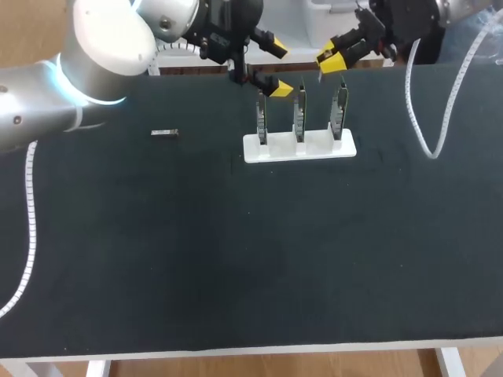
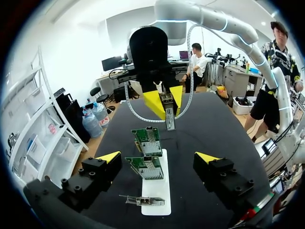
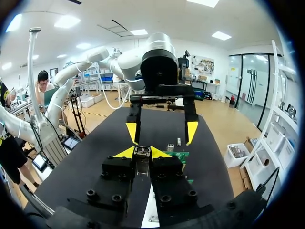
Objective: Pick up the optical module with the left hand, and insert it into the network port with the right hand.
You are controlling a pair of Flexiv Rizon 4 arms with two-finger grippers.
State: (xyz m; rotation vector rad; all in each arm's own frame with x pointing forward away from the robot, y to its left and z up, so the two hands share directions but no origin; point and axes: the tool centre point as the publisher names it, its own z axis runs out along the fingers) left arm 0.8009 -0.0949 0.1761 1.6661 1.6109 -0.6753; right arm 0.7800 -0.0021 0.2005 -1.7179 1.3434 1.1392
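The right gripper [image 3: 143, 153] clamps the slim silver optical module [image 2: 168, 113], seemingly to align it with the middle green network card [image 1: 339, 110]; the left gripper [image 2: 158, 158] waits, jaws apart.

- Three circuit boards [image 1: 299, 114], upright.
- One white holder [image 1: 299, 148].
- Two modules: a loose module [image 1: 164, 133] and a held module [image 2: 167, 114].
- Two grippers: left gripper [image 1: 277, 68], right gripper [image 1: 330, 61].
- Two robot arms: left arm [image 1: 47, 102], right arm [image 1: 464, 9].
- One black table [image 1: 236, 259].
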